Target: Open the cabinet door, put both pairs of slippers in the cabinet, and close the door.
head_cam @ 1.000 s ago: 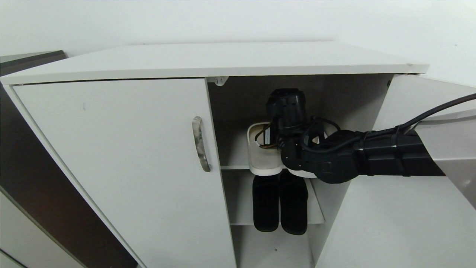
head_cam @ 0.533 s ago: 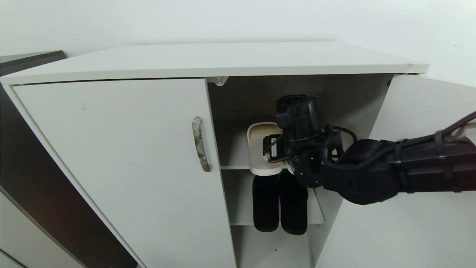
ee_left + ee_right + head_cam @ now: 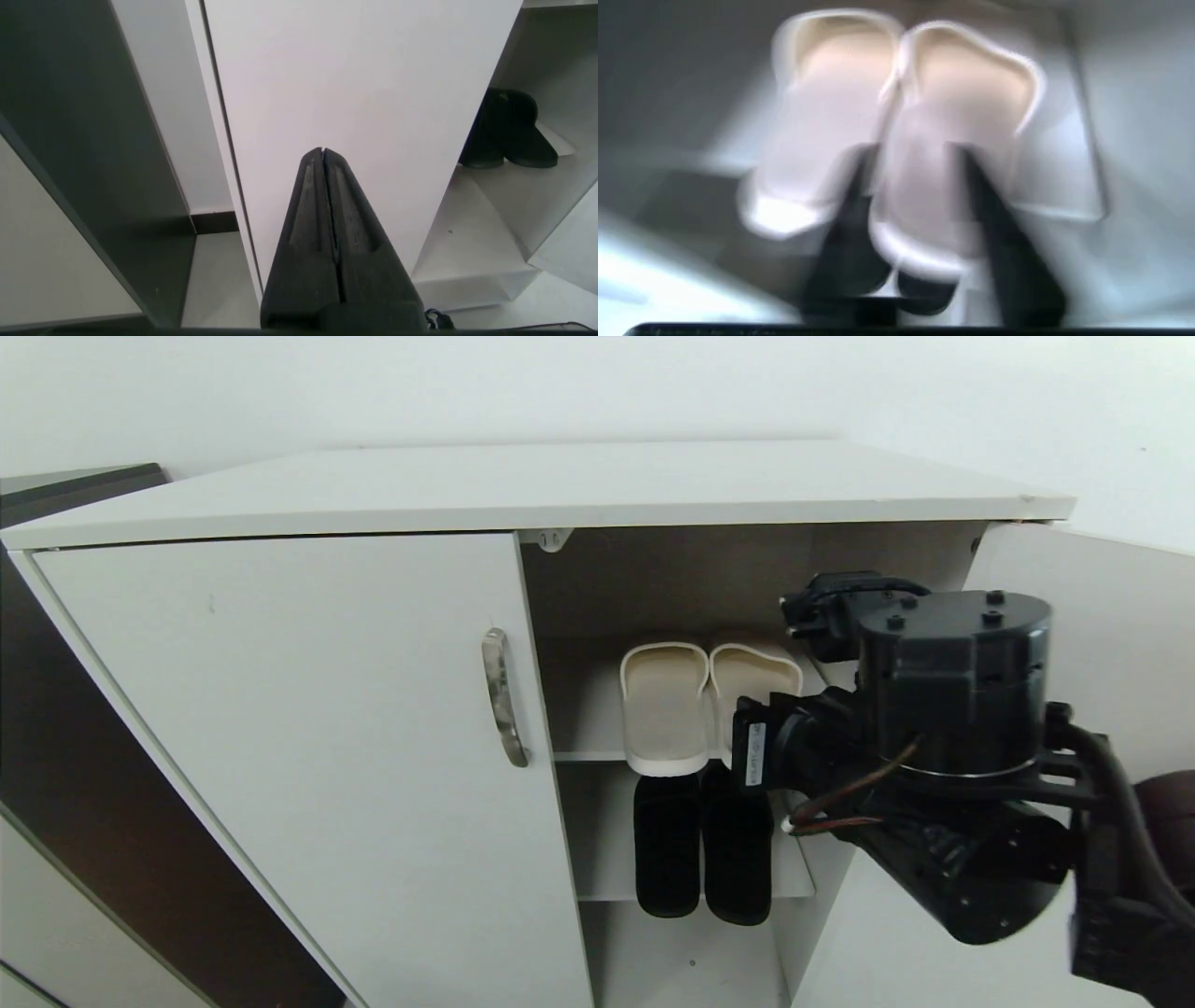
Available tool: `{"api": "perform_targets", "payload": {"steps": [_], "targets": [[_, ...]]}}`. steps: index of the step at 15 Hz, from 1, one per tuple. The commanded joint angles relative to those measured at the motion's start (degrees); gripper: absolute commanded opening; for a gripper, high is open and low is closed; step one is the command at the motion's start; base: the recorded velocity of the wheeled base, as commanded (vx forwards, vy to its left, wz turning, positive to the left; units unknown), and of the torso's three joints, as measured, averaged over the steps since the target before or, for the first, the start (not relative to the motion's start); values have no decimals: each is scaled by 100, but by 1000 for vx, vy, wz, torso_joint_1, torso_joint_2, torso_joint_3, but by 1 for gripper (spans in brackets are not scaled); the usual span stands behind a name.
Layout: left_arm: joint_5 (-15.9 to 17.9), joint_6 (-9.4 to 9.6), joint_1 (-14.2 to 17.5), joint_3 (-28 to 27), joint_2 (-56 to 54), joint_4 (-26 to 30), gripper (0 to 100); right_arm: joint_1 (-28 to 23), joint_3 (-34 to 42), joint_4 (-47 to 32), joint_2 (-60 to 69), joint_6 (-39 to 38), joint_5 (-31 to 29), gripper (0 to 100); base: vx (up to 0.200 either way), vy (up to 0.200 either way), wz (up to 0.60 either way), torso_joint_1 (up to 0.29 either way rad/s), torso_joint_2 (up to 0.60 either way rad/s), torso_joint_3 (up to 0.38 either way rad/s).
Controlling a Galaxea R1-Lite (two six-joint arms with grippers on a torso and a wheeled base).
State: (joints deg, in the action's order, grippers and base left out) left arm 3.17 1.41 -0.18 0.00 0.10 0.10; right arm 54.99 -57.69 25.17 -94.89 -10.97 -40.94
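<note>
Plain white wall backs a pale cabinet (image 3: 560, 485) with its right door (image 3: 1120, 644) wide open and its left door (image 3: 280, 728) shut. On the upper shelf (image 3: 588, 728) the cream slippers (image 3: 665, 709) lie paired at the front edge. Below them, the black slippers (image 3: 702, 845) overhang the lower shelf (image 3: 597, 840). Facing the cream pair, the right gripper (image 3: 924, 233) has its jaws spread and empty, probably clear to close the door. Jaws pressed together on nothing, the left gripper (image 3: 322, 163) faces the shut door.
</note>
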Motion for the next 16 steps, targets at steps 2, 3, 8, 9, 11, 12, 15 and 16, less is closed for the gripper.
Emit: {"api": "perform_targets", "payload": {"steps": [2,3,8,9,11,12,15,16], "targets": [[-1,-1,1,0,-1,-1,0,293,416,31,656,157,297,0,0,0,0,0,0,0],[-1,-1,1,0,-1,-1,0,328,539,31,656,157,314,0,0,0,0,0,0,0],[-1,-1,1,0,-1,-1,0,389,741,58,612,157,464,0,0,0,0,0,0,0],[-1,-1,1,0,-1,-1,0,389,750,58,603,157,464,0,0,0,0,0,0,0],[-1,-1,1,0,-1,-1,0,389,750,58,603,157,464,0,0,0,0,0,0,0],[-1,-1,1,0,-1,-1,0,389,741,58,559,157,446,0,0,0,0,0,0,0],[-1,-1,1,0,-1,-1,0,389,750,58,498,148,464,0,-133,0,0,3,3,2],[-1,-1,1,0,-1,-1,0,389,750,67,489,148,446,0,-200,0,0,12,7,-2]]}}
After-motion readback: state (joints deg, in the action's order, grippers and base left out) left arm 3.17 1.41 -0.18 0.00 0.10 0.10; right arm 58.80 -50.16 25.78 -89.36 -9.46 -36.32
